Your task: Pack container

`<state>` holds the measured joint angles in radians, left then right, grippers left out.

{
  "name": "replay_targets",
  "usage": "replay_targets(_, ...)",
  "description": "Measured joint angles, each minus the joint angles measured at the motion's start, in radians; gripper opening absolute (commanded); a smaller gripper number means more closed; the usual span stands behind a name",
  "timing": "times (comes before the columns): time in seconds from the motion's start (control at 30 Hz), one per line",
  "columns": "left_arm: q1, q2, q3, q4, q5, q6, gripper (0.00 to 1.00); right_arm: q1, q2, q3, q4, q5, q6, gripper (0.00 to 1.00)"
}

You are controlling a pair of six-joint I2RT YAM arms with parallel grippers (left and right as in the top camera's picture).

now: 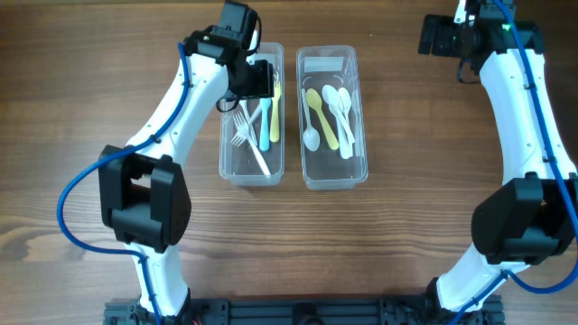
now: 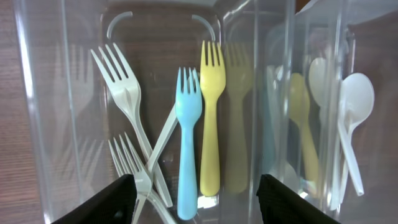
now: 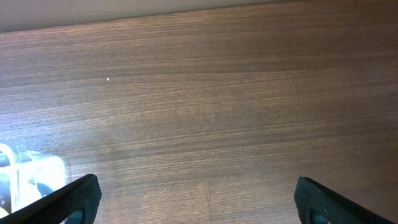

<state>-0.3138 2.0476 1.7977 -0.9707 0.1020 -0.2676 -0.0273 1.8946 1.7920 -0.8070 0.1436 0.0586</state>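
No text, label, brand, number or sign can be read in any of the three views. In the overhead view, a pale rectangular patch (image 1: 325,64) lies at the far end of the spoon container (image 1: 334,173), towards the far edge of the tabletop. It may be a sticker, but any lettering on it is too small and blurred to make out.
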Motion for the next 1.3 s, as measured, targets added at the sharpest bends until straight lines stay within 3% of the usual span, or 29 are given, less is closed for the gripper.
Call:
replay_targets(0.1, 0.019, -0.011, 0.098, -0.024, -0.014, 0.008, 0.74, 0.000, 0.000, 0.000, 0.000, 0.000, 0.000, 1.00)
replay_targets(0.27, 0.140, -0.148, 0.223, -0.013, -0.153, 0.022, 1.00, 0.000, 0.000, 0.000, 0.000, 0.000, 0.000, 1.00)
replay_targets(0.6, 0.350, -0.208, 0.247, -0.036, -0.237, 0.025, 1.00, 0.000, 0.000, 0.000, 0.000, 0.000, 0.000, 1.00)
replay_targets(1.17, 0.360, -0.208, 0.247, -0.036, -0.237, 0.025, 1.00, 0.000, 0.000, 0.000, 0.000, 0.000, 0.000, 1.00)
replay_targets(1.3, 0.360, -0.208, 0.247, -0.036, -0.236, 0.025, 1.00, 0.024, -0.079, -0.011, -0.008, 0.000, 0.000, 1.00)
